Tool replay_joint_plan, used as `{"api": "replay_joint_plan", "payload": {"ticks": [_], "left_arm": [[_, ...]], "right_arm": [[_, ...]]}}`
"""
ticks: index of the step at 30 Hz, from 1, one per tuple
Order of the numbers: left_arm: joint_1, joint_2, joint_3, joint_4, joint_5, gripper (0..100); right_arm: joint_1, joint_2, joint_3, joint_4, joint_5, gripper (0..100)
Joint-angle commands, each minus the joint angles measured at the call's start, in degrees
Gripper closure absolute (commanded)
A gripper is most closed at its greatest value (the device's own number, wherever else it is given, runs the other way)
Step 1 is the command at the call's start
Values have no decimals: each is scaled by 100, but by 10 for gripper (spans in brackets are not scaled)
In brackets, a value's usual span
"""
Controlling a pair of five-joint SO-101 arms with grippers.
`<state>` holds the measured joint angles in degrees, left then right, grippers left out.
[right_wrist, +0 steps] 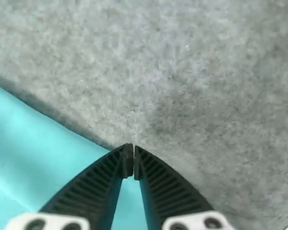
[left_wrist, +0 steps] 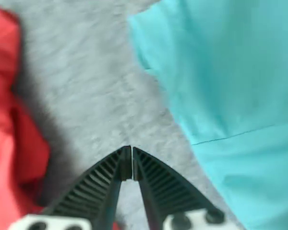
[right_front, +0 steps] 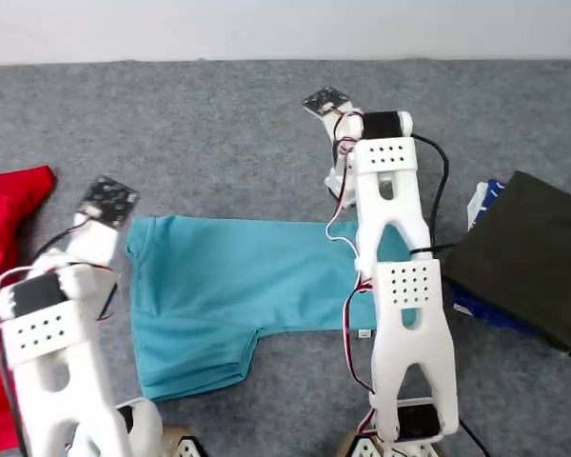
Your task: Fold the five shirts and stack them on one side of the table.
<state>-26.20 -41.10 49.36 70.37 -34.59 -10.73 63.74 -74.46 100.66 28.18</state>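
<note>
Over the far edge of the teal shirt [right_front: 228,286], the right gripper [right_wrist: 128,160] hung with its jaws pressed together, holding nothing; its white arm [right_front: 400,286] stretched across the shirt from the near side. Just off the shirt's collar side, the left gripper [left_wrist: 131,163] pointed down at bare felt between it and the red shirt [right_front: 5,238], jaws likewise closed and empty. The teal shirt lay folded in half lengthwise on the grey felt tabletop [right_front: 219,124], with a pale wall [right_front: 266,29] beyond. Opposite the red shirt, a dark shirt [right_front: 523,257] covered most of a blue cloth [right_front: 485,200]. The frame edges cut off both the red and dark shirts.
</note>
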Motion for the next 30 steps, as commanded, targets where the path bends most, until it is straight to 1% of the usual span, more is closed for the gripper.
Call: {"api": "replay_joint_plan", "payload": {"ticks": [1,4,7,12,16,19,25,28,30], "left_arm": [[-492,-229,-171,26,44,986],[-949,-229,-163,0,44,986],[-1257,-220,-136,-9,35,986],[-1424,-220,233,-273,26,986],[-1433,-220,418,-290,26,986],[-1433,-220,514,-290,26,986],[-1433,-220,673,-290,26,986],[-1433,-220,760,-255,26,986],[-1530,-220,857,-255,26,986]], "right_arm": [[-321,-989,519,251,-70,990],[-602,-1736,1547,251,-62,990],[-998,-2501,2655,242,-53,990],[-1824,-3679,4325,224,-62,990],[-2554,-4629,5626,101,-114,990],[-3020,-5429,6637,-418,-202,979],[-3899,-6677,9029,-2123,-193,864],[-4312,-6914,9705,-2844,-149,847],[-4549,-6905,9916,-3108,-141,829]]}}
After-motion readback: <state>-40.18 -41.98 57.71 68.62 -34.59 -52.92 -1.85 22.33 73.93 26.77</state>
